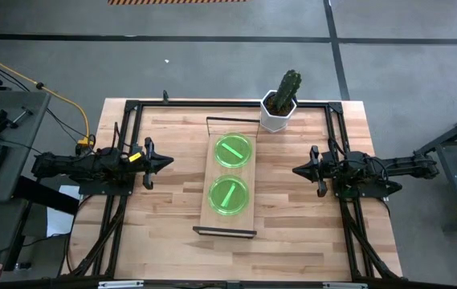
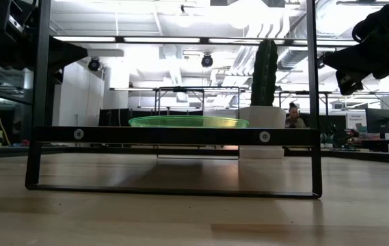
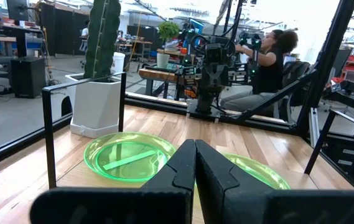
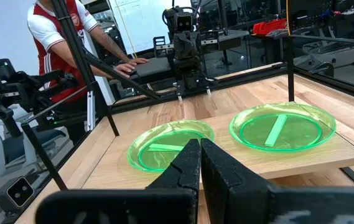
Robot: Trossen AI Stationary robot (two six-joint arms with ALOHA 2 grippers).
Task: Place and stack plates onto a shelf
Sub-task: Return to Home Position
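Two green plates lie flat on the shelf [image 1: 212, 218], a light-wood board with black end frames in the middle of the table: a far plate [image 1: 234, 150] and a near plate [image 1: 228, 195]. Whether either is a stack, I cannot tell. The low view shows one plate's rim [image 2: 187, 121] above the shelf's black end frame [image 2: 173, 135]. My left gripper [image 1: 168, 163] hovers shut to the left of the shelf, pointing at it. My right gripper [image 1: 296, 170] hovers shut to its right. Each wrist view shows shut fingers, left [image 3: 195, 163] and right [image 4: 200, 163], with both plates beyond [image 3: 130, 157] [image 4: 282, 127].
A cactus in a white pot [image 1: 279, 111] stands at the table's far edge, just beyond the shelf's far right corner. Black frame rails [image 1: 124, 144] run along the table's sides. Bare tabletop lies on both sides of the shelf. People sit and stand in the room beyond [image 3: 270, 56] [image 4: 58, 37].
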